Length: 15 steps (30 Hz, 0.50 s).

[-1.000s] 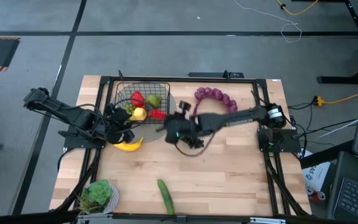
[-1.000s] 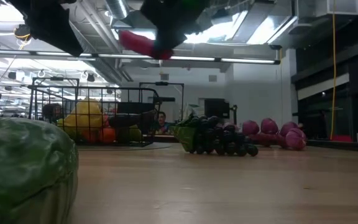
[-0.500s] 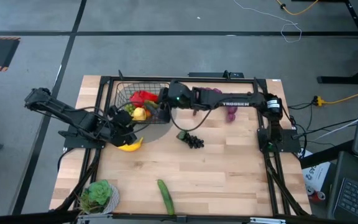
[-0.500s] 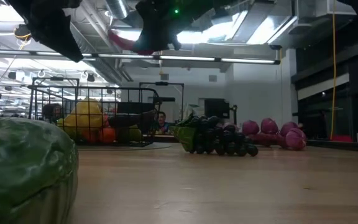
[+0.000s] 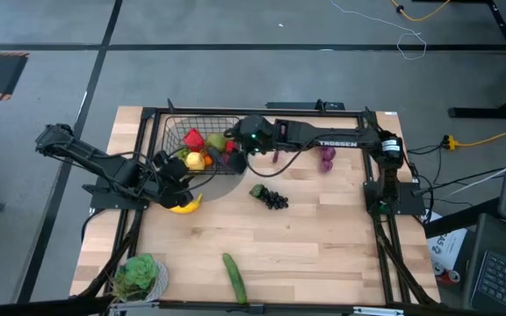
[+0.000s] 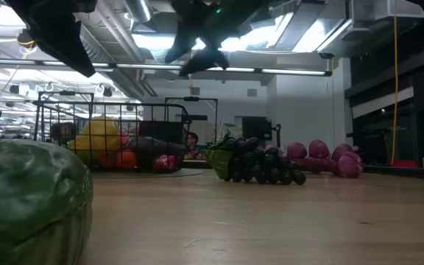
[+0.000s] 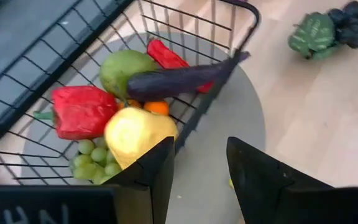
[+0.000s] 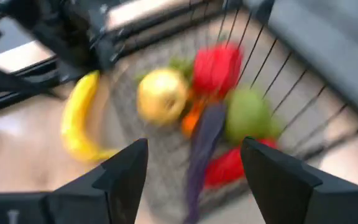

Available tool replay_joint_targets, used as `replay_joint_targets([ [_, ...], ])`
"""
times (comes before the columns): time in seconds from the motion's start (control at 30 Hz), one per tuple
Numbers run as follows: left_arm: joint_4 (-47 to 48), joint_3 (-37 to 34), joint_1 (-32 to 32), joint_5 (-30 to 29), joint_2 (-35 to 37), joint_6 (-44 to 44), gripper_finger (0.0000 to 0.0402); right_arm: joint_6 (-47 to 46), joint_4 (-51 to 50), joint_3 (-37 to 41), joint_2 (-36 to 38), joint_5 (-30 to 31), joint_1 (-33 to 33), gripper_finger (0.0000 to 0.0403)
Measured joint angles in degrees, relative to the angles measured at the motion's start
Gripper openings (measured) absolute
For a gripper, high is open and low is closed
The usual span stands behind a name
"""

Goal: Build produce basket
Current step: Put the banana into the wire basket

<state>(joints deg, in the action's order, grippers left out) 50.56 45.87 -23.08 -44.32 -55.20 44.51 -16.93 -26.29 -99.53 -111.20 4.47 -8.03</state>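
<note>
I see a wooden table (image 5: 323,237) from above, with a black wire basket (image 5: 172,132) near its far left corner. My right gripper (image 8: 194,171) hangs over the basket's right side, its two dark fingers spread wide with nothing between them. Directly below it in the basket lies a long dark eggplant (image 7: 179,79), resting across a red chili (image 7: 166,57) and leaning on the basket's wall. Also in the basket are a red pepper (image 7: 82,111), a yellow lemon (image 7: 138,130), a green round fruit (image 7: 126,70), a small orange (image 7: 156,107) and a cluster of green grapes (image 7: 92,158).

My left gripper (image 7: 201,180) sits just beside the basket's near left corner, its fingers partly open and holding nothing. A yellow banana (image 5: 183,206) lies on the table right by it, outside the basket.

Dark grapes (image 5: 271,197) with a green leaf lie on the table near the middle, to the right of the basket. A purple bunch (image 5: 326,158) lies by the far edge, partly hidden under my right arm. A cucumber (image 5: 234,278) lies by the near edge, and a leafy green vegetable (image 5: 139,275) sits at the near left corner.
</note>
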Motion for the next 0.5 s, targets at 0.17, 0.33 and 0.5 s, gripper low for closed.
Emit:
replay_joint_targets([
  [0.17, -0.22, 0.00, -0.62, 0.49, 0.00, 0.40, 0.0142, -5.54, -15.82, -0.07, 3.43, -7.35, 1.03, 0.0245],
  [0.33, -0.56, 0.00, -0.64, 0.47, -0.33, 3.62, 0.0142, -6.54, -31.51, -0.07, 4.07, -7.12, 5.40, 0.0231],
  [0.5, -0.76, 0.00, -0.64, 0.54, -1.73, 7.03, 0.0142, -11.30, -46.22, -0.04, 4.09, 0.97, 11.45, 0.0223],
])
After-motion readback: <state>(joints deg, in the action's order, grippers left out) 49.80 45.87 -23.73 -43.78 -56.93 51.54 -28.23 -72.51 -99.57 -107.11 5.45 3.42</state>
